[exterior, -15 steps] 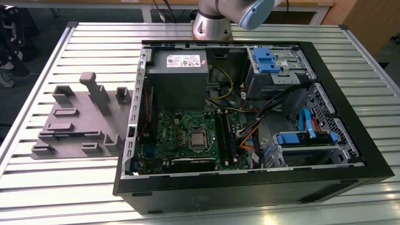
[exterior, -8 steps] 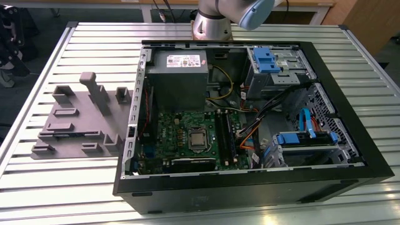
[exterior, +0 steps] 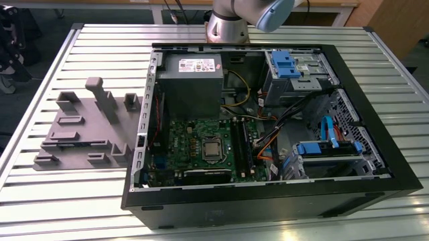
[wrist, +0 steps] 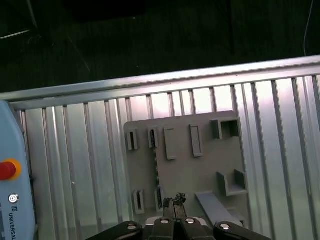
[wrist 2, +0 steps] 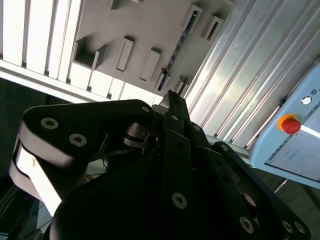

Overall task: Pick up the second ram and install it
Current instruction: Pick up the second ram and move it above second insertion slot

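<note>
The black, two-fingered gripper [wrist: 175, 201] has its fingers drawn together with nothing between them. It hangs well above the grey plastic fixture plate [wrist: 200, 165], pointing down at it.

The second ram [wrist: 156, 170] is a slim, long stick seen edge-on as a thin toothed line. It stands on its edge in the fixture plate, held between two small slotted blocks, and the gripper is apart from it. In the first wrist view its line runs just beside the fingertips.

The plate lies on the ribbed metal worktop [wrist: 75, 165]. A light blue-grey pendant [wrist: 10, 190] with a red round button [wrist: 6, 170] sits at the worktop's edge.

As for progress, I judge the pick-up has not yet been made. The stick sits in its holder, so both the grasp and the installation are left.

The exterior view gives the goal. An open black computer case [exterior: 375, 165] lies on its side, just beside the fixture plate on that view's right. Inside is a green motherboard [exterior: 184, 145] with long black memory slots [exterior: 240, 145]. I cannot tell whether a stick already sits in one of them. The base of the arm [exterior: 224, 25] stands beyond the case.

Both wrist views give what that view lacks: the fixture from overhead, the edge of the stick, and how the fingers stand.
</note>
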`<control>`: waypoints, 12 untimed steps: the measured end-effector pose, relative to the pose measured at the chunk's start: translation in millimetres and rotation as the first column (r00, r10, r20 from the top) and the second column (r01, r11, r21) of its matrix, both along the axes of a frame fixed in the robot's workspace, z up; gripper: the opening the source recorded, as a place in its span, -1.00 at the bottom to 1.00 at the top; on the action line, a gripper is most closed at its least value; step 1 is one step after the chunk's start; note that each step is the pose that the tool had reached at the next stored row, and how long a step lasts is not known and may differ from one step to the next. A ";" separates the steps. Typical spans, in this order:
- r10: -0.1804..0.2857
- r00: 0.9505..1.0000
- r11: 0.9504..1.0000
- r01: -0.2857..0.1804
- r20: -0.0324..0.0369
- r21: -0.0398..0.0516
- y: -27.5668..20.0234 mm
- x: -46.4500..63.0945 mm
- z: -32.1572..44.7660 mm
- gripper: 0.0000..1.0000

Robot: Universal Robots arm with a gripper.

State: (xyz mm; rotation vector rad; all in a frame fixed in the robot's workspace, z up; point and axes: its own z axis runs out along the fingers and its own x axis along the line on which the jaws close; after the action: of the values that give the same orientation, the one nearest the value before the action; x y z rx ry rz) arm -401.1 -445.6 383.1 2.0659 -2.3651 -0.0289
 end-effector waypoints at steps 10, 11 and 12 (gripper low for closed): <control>0.028 1.000 1.000 -0.028 0.000 0.000 -0.5 -0.4 0.0 -0.79; 0.031 1.000 1.000 -0.031 0.000 0.000 -0.6 -0.5 0.0 -0.79; 0.033 0.999 0.999 -0.033 0.000 0.000 -0.8 -0.7 0.0 -0.79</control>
State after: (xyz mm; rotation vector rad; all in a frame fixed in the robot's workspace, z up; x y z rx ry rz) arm -401.8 -446.4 383.1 2.1044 -2.3304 -0.0289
